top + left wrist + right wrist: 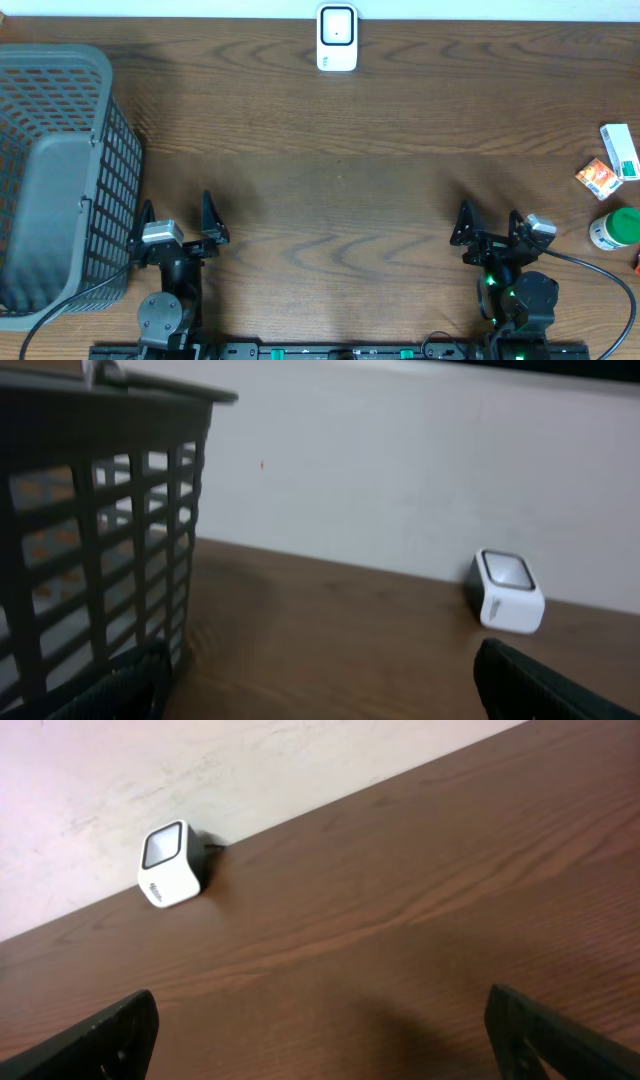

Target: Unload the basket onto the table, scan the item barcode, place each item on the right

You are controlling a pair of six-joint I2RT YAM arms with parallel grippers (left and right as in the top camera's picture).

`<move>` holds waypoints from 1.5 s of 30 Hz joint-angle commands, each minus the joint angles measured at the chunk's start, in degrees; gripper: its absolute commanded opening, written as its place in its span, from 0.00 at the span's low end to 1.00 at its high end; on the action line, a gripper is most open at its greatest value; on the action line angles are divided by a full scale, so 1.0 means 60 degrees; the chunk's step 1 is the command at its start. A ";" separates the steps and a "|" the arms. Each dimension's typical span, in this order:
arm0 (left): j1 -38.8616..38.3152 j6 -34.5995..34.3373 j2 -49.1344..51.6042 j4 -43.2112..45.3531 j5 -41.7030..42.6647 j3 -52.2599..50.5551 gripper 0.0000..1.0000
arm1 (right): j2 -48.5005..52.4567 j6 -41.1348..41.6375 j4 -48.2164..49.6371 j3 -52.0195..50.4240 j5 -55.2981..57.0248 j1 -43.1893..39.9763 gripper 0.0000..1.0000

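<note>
On the dark wooden worktop [330,170], with both arms' jaws wide and empty, we find the green carton [620,150] at the right edge, well apart from the scanner [337,38], and judge it light, stiff, best pinched across its narrow sides.

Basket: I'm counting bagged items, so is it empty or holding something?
Empty, as far as shows: from overhead the basket shows only its bare grey floor, with no item inside.
</note>
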 commanded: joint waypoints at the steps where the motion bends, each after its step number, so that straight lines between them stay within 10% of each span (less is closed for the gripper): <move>1: 0.0033 -0.0084 -0.0022 -0.0583 0.0084 -0.0018 0.96 | 0.0007 -0.0098 -0.0036 -0.0011 0.0124 -0.0066 0.99; 45: 0.1694 -0.0084 -0.0055 -0.2051 0.0091 -0.0018 0.96 | -0.1137 -0.0098 -0.0025 -0.0011 0.0120 0.0419 0.99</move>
